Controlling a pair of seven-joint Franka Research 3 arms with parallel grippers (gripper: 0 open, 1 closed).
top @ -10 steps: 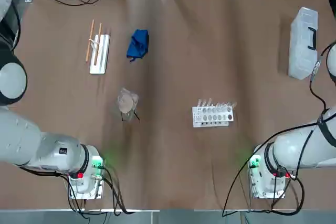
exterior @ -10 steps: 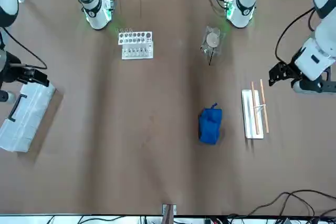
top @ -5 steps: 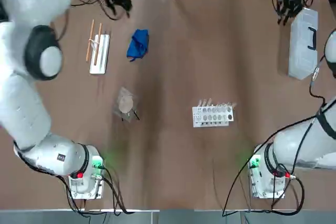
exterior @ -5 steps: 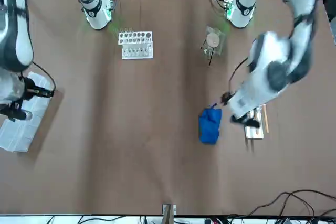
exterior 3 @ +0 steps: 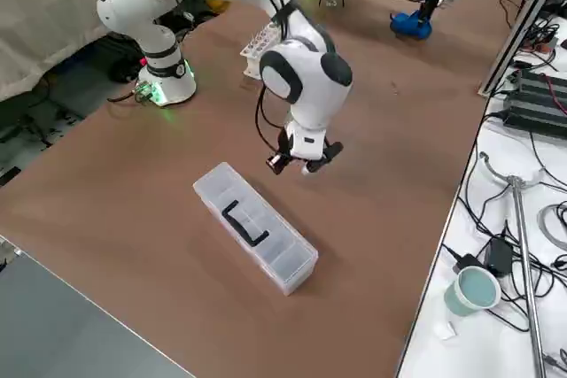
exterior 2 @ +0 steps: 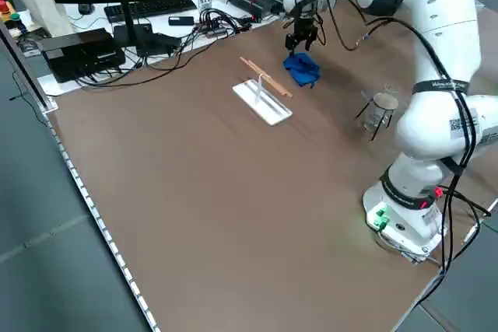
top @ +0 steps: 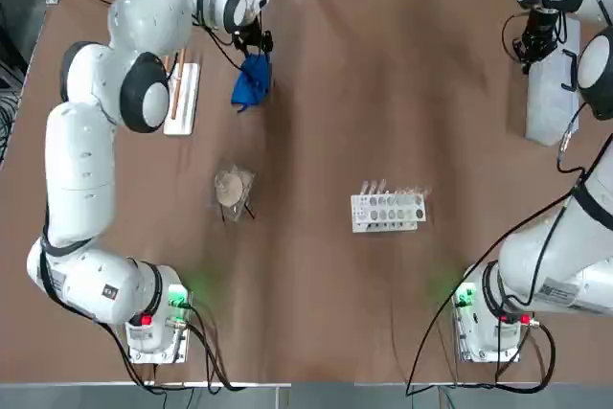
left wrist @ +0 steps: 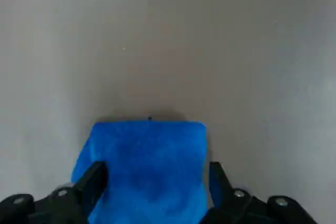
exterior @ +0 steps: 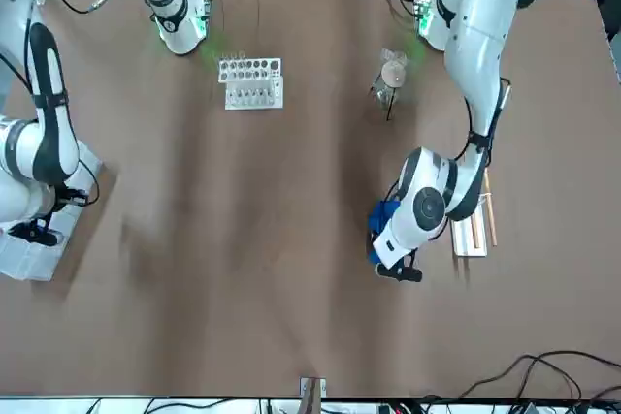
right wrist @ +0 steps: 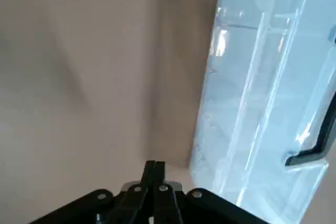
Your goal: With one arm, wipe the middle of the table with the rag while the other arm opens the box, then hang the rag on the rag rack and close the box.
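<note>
The rag (top: pixel 253 80) is lying bunched on the table (top: pixel 326 122), far side, just beside the rag rack (top: pixel 179 93) and apart from it. I am holding my left gripper (left wrist: pixel 152 182) low over the rag with the fingers (left wrist: pixel 94 182) spread, one on each side of the blue cloth; whether the tips are touching it I cannot tell. Half a second ago this gripper was farther left, off the rag toward the rag rack; a second ago the arm was off at the table's left side. The rag, the rack, the tube rack (top: pixel 388 209) and the wrapped tan disc (top: pixel 231 186) are sitting where they were.

I am keeping my right gripper (right wrist: pixel 155 170) pressed together beside the box (top: pixel 553 79), near its long side at the far right. The lid with the black handle (exterior 3: pixel 244 223) is lying closed.
</note>
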